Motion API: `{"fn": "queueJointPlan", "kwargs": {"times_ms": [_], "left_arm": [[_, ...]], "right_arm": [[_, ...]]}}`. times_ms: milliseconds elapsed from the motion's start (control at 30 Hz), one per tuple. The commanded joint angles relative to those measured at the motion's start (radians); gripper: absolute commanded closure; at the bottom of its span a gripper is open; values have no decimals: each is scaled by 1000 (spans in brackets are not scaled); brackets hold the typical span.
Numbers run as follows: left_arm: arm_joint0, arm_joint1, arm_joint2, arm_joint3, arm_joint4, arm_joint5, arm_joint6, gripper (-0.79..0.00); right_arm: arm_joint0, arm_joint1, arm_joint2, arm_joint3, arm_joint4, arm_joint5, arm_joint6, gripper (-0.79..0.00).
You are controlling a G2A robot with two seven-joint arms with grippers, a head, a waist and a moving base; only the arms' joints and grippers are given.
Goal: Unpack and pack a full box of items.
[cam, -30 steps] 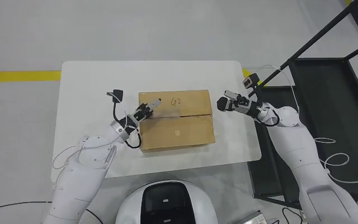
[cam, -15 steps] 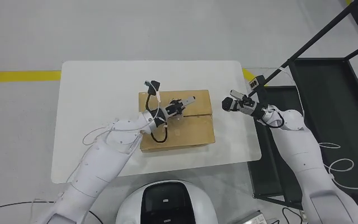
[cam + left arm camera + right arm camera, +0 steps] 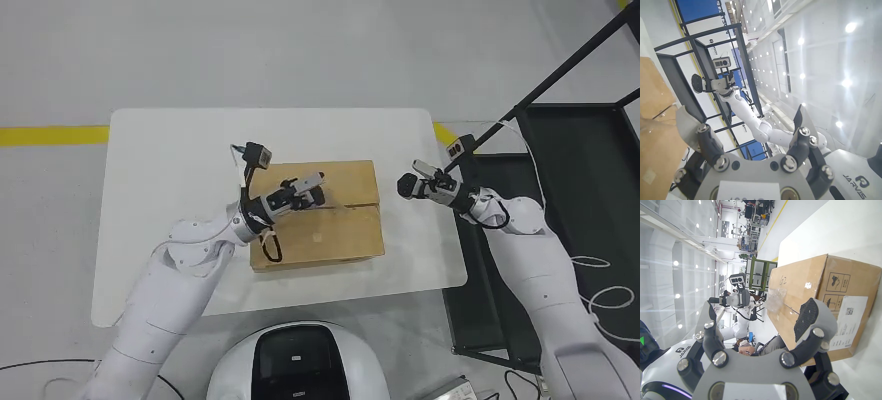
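Box [image 3: 330,235] lies under the spread left gripper [image 3: 313,188], right gripper [image 3: 410,175] gaping just off its right end; handwritten G2 [image 3: 783,281] on top

The box [image 3: 340,235] sits on the table [image 3: 150,200], with more bare tabletop to its left than to its right. The left gripper [image 3: 311,190] is over the box's top, near the middle by the seam between the flaps. The right gripper [image 3: 411,177] is just beside the box's right end, apart from it, and farther right, off the table, stands a metal rack [image 3: 580,180].
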Motion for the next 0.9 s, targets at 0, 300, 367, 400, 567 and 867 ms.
{"fn": "queueJointPlan", "kwargs": {"times_ms": [0,300,367,400,567,867], "left_arm": [[28,9,-40,-21,-9,0,-10,-785],[164,52,-220,-82,49,33,-36,-785],[195,59,-249,-93,58,27,-40,-785],[210,63,-264,-98,61,22,-41,-785],[288,77,-333,-117,67,-21,-46,-785],[453,101,-527,-177,1,-110,-2,-785]], "right_arm": [[5,-2,-9,-6,-12,3,0,-785],[82,-20,-88,7,-52,13,51,-785],[111,-28,-112,26,-54,8,57,-785],[126,-32,-125,37,-65,3,55,-785],[202,-61,-218,72,-96,-7,62,-785],[304,-128,-406,113,-140,-1,68,-785]]}}
